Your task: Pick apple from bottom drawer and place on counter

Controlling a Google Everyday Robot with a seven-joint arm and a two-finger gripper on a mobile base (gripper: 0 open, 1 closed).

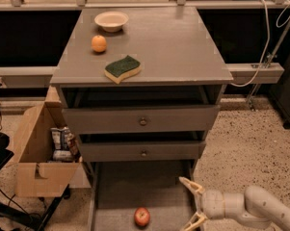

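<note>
The red apple [142, 216] lies in the pulled-out bottom drawer [115, 186], near its front. My gripper [189, 203] is open, its pale fingers [189, 184] spread wide, low over the drawer's right side and to the right of the apple, a short gap from it. The white arm [253, 208] comes in from the lower right. The counter [173, 42] is the grey-brown top of the cabinet above.
On the counter are an orange fruit [98, 43], a white bowl [111, 20] and a green-yellow sponge [123, 68]. Two knobbed drawers [143, 121] sit above the bottom one. An open cardboard box [41, 153] stands left of the cabinet. Cables hang at the right.
</note>
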